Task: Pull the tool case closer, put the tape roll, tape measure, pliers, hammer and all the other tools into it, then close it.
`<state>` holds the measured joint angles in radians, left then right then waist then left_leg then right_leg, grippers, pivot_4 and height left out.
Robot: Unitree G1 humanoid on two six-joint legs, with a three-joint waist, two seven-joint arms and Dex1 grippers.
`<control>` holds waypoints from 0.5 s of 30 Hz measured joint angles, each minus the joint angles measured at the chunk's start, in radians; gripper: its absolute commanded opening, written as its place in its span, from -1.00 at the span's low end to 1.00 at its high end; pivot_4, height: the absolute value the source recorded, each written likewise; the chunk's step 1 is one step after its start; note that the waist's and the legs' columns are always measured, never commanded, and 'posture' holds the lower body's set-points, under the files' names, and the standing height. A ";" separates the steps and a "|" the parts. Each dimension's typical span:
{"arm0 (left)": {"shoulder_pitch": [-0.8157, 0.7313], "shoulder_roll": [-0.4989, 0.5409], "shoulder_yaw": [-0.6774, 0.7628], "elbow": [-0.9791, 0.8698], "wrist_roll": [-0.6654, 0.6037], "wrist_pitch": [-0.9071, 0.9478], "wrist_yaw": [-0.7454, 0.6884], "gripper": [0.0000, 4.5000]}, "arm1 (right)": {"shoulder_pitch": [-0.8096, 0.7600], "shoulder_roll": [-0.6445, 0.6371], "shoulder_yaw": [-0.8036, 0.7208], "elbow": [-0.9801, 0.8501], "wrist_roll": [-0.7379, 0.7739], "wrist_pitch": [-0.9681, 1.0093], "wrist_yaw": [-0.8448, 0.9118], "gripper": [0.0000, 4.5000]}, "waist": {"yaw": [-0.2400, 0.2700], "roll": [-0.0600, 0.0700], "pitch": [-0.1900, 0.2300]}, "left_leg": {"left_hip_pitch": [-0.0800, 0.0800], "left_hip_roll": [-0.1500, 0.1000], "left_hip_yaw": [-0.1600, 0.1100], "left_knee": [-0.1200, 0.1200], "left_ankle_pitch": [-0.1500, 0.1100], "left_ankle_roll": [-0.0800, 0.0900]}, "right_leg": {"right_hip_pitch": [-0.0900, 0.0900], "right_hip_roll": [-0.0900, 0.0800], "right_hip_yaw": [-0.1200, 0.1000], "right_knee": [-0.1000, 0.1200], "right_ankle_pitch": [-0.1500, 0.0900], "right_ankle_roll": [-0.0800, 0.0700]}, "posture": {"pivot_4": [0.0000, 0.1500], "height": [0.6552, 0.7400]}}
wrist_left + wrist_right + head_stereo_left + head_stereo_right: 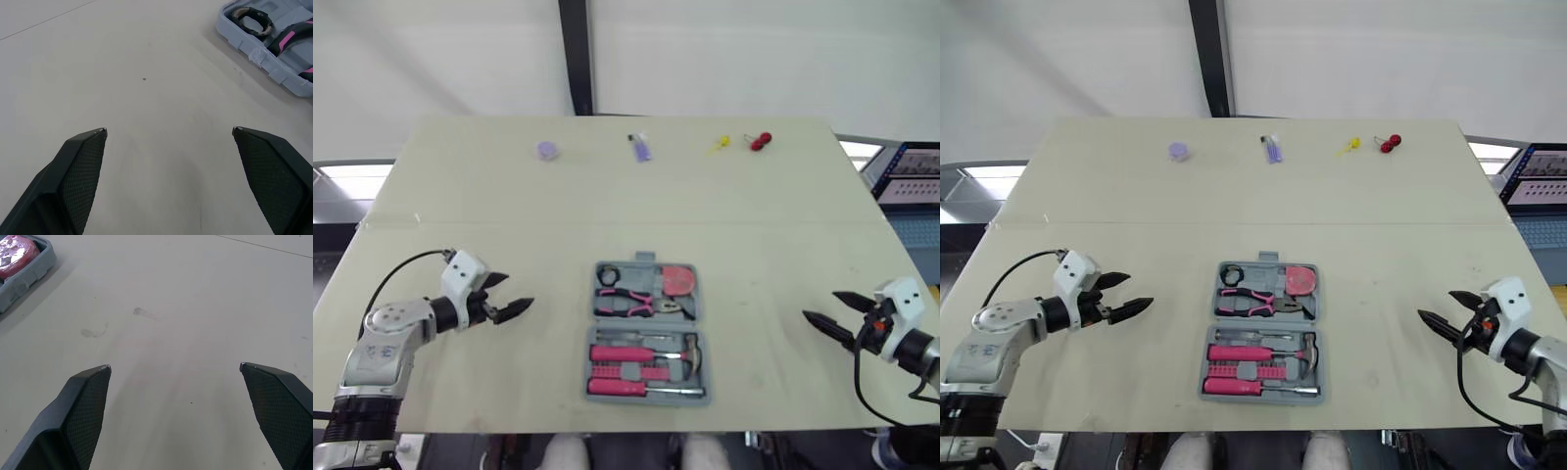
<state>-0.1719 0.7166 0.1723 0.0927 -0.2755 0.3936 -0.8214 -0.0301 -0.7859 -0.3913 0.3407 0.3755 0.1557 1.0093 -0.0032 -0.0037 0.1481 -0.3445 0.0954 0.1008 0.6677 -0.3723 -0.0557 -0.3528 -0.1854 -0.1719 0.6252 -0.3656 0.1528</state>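
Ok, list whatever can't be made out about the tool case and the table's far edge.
- Far side of the table, eye views: the lilac object, blue-purple object, yellow object and red object are too small to identify.
- Eye views: the tool case is too small to tell whether any slot is unfilled.
- Both wrist views: the picture's edge cuts the tool case off past one corner.
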 measured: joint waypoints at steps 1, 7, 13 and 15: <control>-0.001 -0.003 -0.001 0.000 0.000 0.002 0.000 0.96 | 0.000 0.001 0.000 0.000 0.000 0.001 -0.002 1.00 | 0.000 0.000 0.000 | 0.000 0.000 0.000 0.000 0.000 0.000 | 0.000 0.000 0.000 0.000 0.000 0.000 | 1.00 1.00; -0.004 -0.042 -0.021 -0.005 -0.003 0.019 0.000 0.96 | 0.007 0.027 0.038 -0.073 -0.003 0.048 -0.038 1.00 | -0.001 0.000 0.000 | 0.001 0.000 0.001 0.000 0.000 0.000 | -0.001 0.000 0.001 0.000 0.000 0.000 | 1.00 1.00; -0.012 -0.135 -0.119 -0.014 0.008 0.027 0.008 0.41 | 0.010 0.117 0.197 -0.257 -0.027 0.127 -0.097 0.59 | 0.003 0.000 0.000 | 0.000 0.000 0.001 0.000 0.000 0.000 | -0.001 0.000 0.001 0.001 0.000 0.000 | 1.00 1.00; -0.020 -0.158 -0.154 -0.011 0.016 0.027 0.013 -0.06 | 0.003 0.122 0.241 -0.287 -0.042 0.142 -0.100 0.15 | 0.004 0.000 0.000 | 0.000 0.000 0.001 0.001 0.000 0.000 | -0.002 0.000 0.001 0.001 0.000 0.000 | 1.00 1.00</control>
<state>-0.1923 0.5588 0.0187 0.0816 -0.2600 0.4209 -0.8080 -0.0270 -0.6636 -0.1499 0.0533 0.3335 0.2976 0.9095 0.0003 -0.0034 0.1478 -0.3450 0.0954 0.1019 0.6683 -0.3722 -0.0557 -0.3543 -0.1851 -0.1705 0.6262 -0.3656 0.1528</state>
